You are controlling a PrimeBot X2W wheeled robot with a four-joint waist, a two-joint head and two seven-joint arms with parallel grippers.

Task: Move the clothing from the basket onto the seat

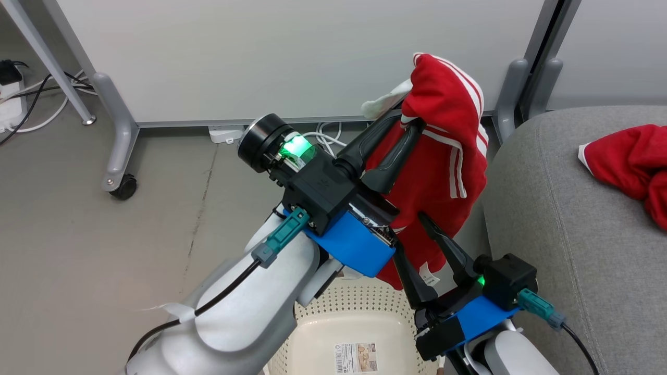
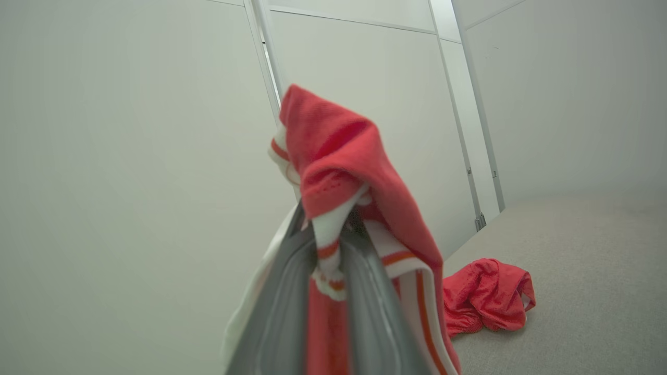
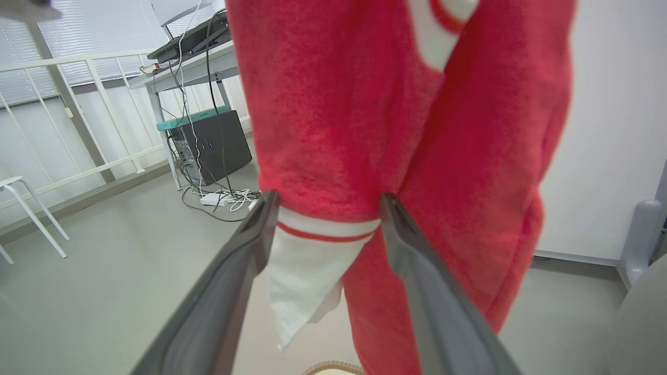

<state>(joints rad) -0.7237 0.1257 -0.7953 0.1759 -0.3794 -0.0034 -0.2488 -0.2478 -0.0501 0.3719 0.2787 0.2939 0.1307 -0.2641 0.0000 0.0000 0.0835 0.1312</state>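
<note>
My left gripper (image 1: 409,122) is shut on the red garment with white stripes (image 1: 443,172), holding it up so that it hangs above the cream-white basket (image 1: 359,301). The left wrist view shows this striped garment (image 2: 338,151) draped over the shut left gripper (image 2: 333,229). Lower down, my right gripper (image 1: 411,234) stands open by the garment's hanging lower part. In the right wrist view the garment's white-edged hem (image 3: 323,232) hangs in the gap of that open gripper (image 3: 328,203). The plain red garment (image 1: 630,161) (image 2: 484,297) lies on the light-grey seat (image 1: 563,250) (image 2: 583,260) to the right.
A white partition (image 1: 292,57) on grey castor feet (image 1: 117,140) stands behind, with cables and a power strip (image 1: 224,134) at its base. A second partition foot (image 1: 513,99) stands by the seat's corner. A desk with a computer (image 3: 213,146) and a white stool (image 3: 21,208) are further off.
</note>
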